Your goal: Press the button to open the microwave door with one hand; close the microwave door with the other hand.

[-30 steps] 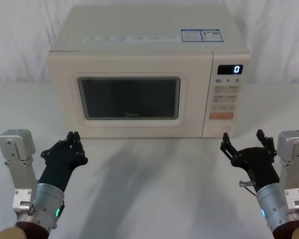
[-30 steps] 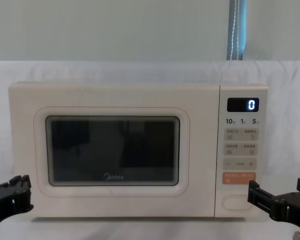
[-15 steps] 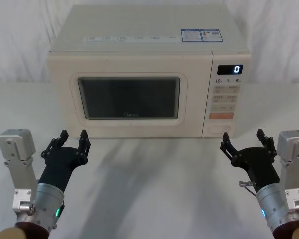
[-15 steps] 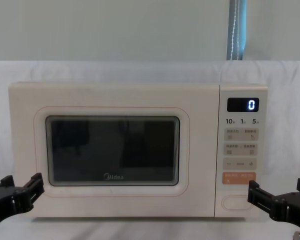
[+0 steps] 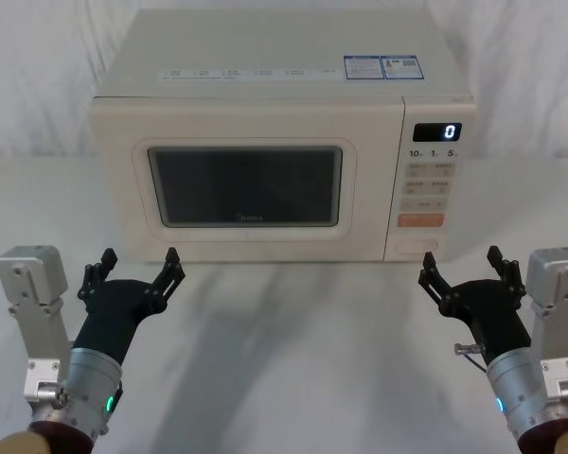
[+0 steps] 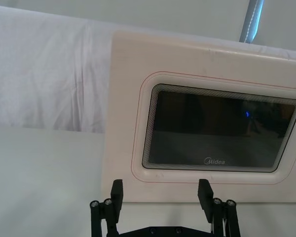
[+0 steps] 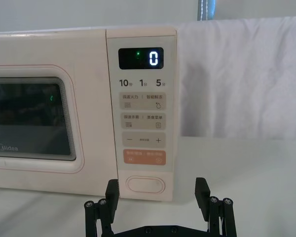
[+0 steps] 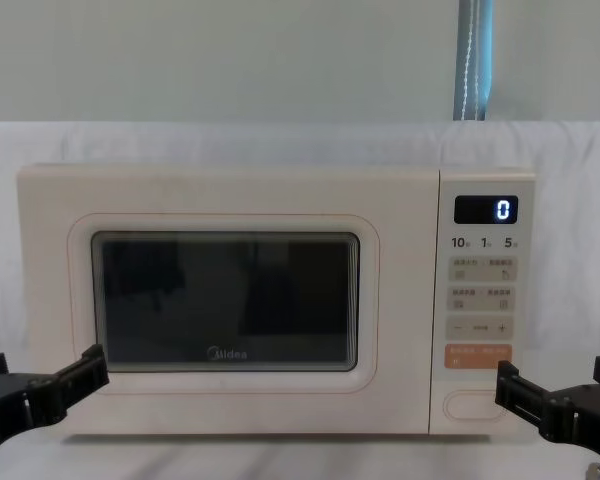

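Microwave [image 5: 265,142] sits at the far middle of the white-draped table [image 5: 293,359], facing the robot. Looks like a heavy, rigid box, unlikely to slide under a light press.

The microwave door [image 5: 246,184] takes up the left and centre of the front and is shut flush. Stiff hinged panel, smooth face; its dark window is probably the more delicate part. Best closed by a flat push on the cream frame near its right edge, not by a grasp.

Control panel [image 7: 142,113] is on the right of the front; display reads 0. The button [image 7: 145,184] is at the panel's foot, just under the orange key [image 7: 144,157]. It likely wants a short, firm fingertip push, square on.

Left gripper [image 5: 135,268] hovers near the table in front of the door's lower left corner, fingers spread wide, holding and touching nothing.

Right gripper [image 5: 461,269] hovers just right of and nearer than the button, fingers spread, empty, clear of the panel.
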